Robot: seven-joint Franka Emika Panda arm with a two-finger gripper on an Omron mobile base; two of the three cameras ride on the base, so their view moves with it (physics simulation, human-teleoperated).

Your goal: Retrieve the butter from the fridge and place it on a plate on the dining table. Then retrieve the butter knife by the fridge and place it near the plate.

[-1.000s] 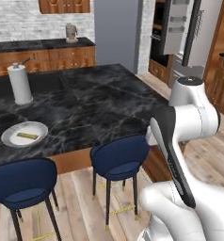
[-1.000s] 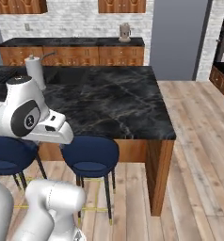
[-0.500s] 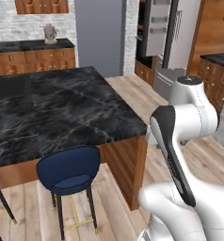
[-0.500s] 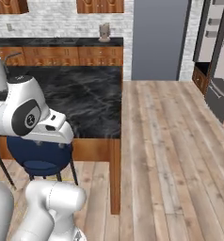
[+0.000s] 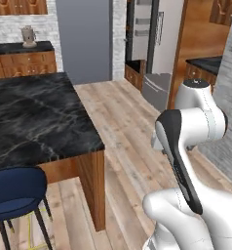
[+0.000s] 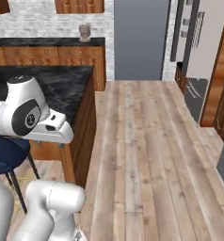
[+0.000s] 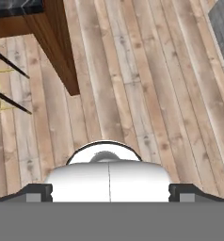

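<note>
Fridge (image 5: 154, 53) — stool (image 5: 15, 193) beside dining table (image 5: 35, 122)

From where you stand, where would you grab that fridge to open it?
Probably take the fridge by its vertical bar handle, coming straight from the front and closing sideways across it. The bar is slim and runs upright, so a sideways pinch should fit.

The dining table (image 5: 35, 117) has a glossy black veined marble top and brown wooden sides; the floor (image 6: 147, 155) is matt wood planks.
</note>
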